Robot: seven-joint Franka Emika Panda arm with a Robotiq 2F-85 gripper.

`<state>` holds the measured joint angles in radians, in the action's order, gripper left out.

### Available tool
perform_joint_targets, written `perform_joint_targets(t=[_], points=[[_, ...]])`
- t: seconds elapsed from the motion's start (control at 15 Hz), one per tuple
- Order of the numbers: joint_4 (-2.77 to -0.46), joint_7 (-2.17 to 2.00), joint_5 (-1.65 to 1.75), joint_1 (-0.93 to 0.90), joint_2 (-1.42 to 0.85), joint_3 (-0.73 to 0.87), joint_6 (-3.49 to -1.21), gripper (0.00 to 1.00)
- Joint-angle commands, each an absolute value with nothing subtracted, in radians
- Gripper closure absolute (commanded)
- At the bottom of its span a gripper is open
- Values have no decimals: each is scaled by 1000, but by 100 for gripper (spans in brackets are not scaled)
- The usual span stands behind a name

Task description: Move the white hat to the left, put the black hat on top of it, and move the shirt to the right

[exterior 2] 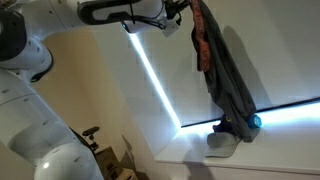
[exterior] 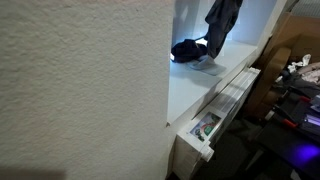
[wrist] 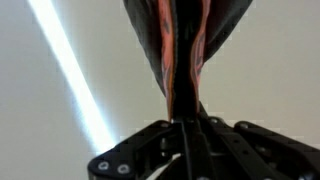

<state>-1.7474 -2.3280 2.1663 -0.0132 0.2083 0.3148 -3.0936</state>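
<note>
Gripper (wrist: 187,112) jaws are seen pressed shut on the upper edge of the shirt (wrist: 185,40), a fold of dark grey cloth with a red-orange lining being pinched between them in the wrist view. In an exterior view the gripper (exterior 2: 184,12) is held high at the end of the white arm (exterior 2: 110,12), and the shirt (exterior 2: 222,80) is hung from it in a long drape down towards the white worktop (exterior 2: 285,140). At the lower end of the shirt the black hat (exterior 2: 232,127) is found on the worktop, with the white hat (exterior 2: 221,143) lying just beside it and a bright blue item (exterior 2: 256,121) at its other side. Whether the hem is touching the black hat cannot be told. In an exterior view largely blocked by a textured wall (exterior: 80,80), the black hat (exterior: 187,49) and the white hat (exterior: 208,62) are shown close together under the hanging shirt (exterior: 222,22).
</note>
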Motion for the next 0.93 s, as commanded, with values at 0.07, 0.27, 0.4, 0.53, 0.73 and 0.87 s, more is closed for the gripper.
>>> perform_joint_targets(t=[0.07, 0.27, 0.4, 0.53, 0.73, 0.87], points=[[-1734, -2186, 1998, 56, 179, 344, -3110, 97], [-1734, -2098, 1911, 109, 147, 363, -3110, 97], [-1734, -2098, 1909, 108, 145, 359, -3110, 97], [-1712, -2221, 2046, 77, 178, 346, -3080, 71], [-1792, -1908, 1694, 132, 130, 336, -3247, 98], [-1800, -1808, 1511, 131, 69, 336, -3314, 100]])
